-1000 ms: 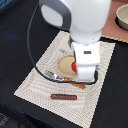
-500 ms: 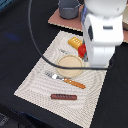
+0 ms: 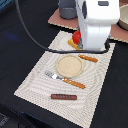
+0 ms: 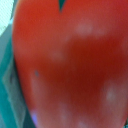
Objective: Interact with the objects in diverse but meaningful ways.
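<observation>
A red round tomato point(image 3: 76, 37) is held high above the striped placemat point(image 3: 35, 82), appearing over a yellow-orange block point(image 3: 73, 45). My gripper point(image 3: 82, 41) is closed on the tomato, and the white hand hides most of its fingers. In the wrist view the tomato point(image 4: 70, 65) fills nearly the whole picture and a teal-and-grey finger shows at the left edge. A brown sausage point(image 3: 63, 96) lies near the mat's front edge. The white-and-blue bottle is out of view.
A round tan plate point(image 3: 69, 64) lies mid-mat. An orange-handled knife point(image 3: 88, 58) lies beside it and an orange-handled fork point(image 3: 67, 80) in front of it. A grey pot stands behind on a brown board. A black cable point(image 3: 35, 37) arcs over the table.
The arm has risen almost straight up, holding the tomato. The plate, fully uncovered, has not moved.
</observation>
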Robot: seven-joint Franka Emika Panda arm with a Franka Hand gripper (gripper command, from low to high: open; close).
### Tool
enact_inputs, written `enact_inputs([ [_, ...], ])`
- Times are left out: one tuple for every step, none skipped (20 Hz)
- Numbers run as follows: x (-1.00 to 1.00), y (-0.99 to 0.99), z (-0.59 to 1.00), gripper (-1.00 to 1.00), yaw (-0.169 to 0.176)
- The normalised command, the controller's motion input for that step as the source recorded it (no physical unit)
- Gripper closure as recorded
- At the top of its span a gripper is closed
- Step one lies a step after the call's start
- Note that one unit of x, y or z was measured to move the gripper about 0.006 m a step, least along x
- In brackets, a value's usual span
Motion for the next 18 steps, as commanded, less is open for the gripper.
enact_inputs([
  [-0.89,0.05,-0.46,1.0,0.0],
  [-0.89,0.05,-0.47,1.0,0.0],
  [-0.89,0.03,-0.48,1.0,0.0],
  [-0.89,0.01,-0.5,1.0,0.0],
  [-0.9,0.01,-0.5,1.0,0.0],
  [-0.9,0.01,-0.51,1.0,0.0],
  [-0.9,0.01,-0.5,1.0,0.0],
  [-0.89,0.01,-0.5,1.0,0.0],
  [-0.89,0.01,-0.49,1.0,0.0],
  [-0.89,0.01,-0.47,1.0,0.0],
  [-0.85,0.01,-0.37,1.0,0.0],
  [-0.82,0.02,-0.24,1.0,0.0],
  [-0.87,0.03,-0.02,1.0,0.0],
  [-0.88,0.05,0.0,1.0,0.0],
  [-0.9,0.07,0.0,1.0,0.0],
  [-0.9,0.07,0.0,1.0,0.0],
  [-0.91,0.07,0.0,1.0,0.0],
  [-0.94,0.09,0.0,1.0,0.0],
])
